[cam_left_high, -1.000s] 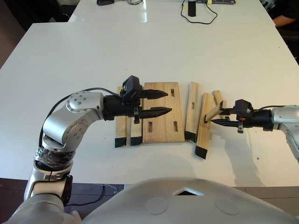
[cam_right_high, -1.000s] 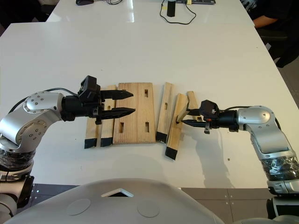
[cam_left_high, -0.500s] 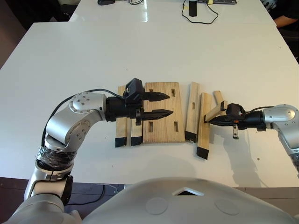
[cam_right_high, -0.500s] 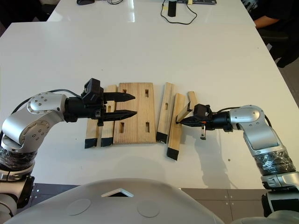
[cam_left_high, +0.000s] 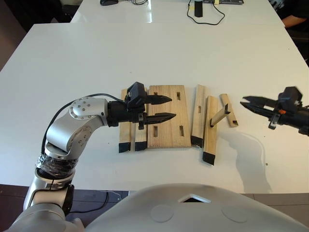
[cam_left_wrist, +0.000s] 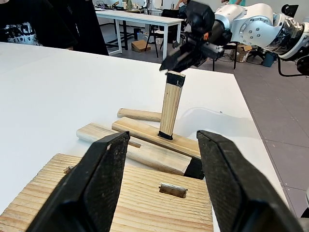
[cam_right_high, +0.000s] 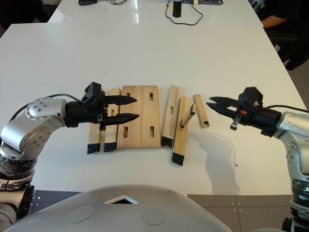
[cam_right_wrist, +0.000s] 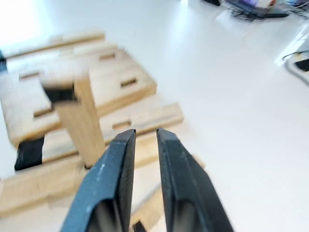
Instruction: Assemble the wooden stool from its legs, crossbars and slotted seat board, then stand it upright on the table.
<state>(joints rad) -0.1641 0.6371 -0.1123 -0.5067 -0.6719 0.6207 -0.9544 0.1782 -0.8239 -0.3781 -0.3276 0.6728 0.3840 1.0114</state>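
The slotted seat board (cam_left_high: 166, 126) lies flat mid-table. Two black-tipped legs (cam_left_high: 126, 131) lie side by side against its left edge, and two more legs (cam_left_high: 198, 115) lie to its right. A short black-tipped piece (cam_left_high: 218, 117) stands tilted out of the rightmost leg (cam_left_high: 210, 137), and a small crossbar (cam_left_high: 227, 110) lies beside it. My left gripper (cam_left_high: 172, 107) hovers open over the board's left half, holding nothing. My right gripper (cam_left_high: 243, 101) is off to the right of the parts, raised, its fingers (cam_right_wrist: 116, 164) a narrow gap apart and empty.
The white table (cam_left_high: 145, 53) has wide bare room on all sides of the parts. A black device with a looped cable (cam_left_high: 199, 9) and a mouse (cam_left_high: 108, 2) sit at the far edge.
My right gripper has let go of the short tilted piece and pulled back to the right and upward. The piece stays standing in the leg. My left arm has barely moved.
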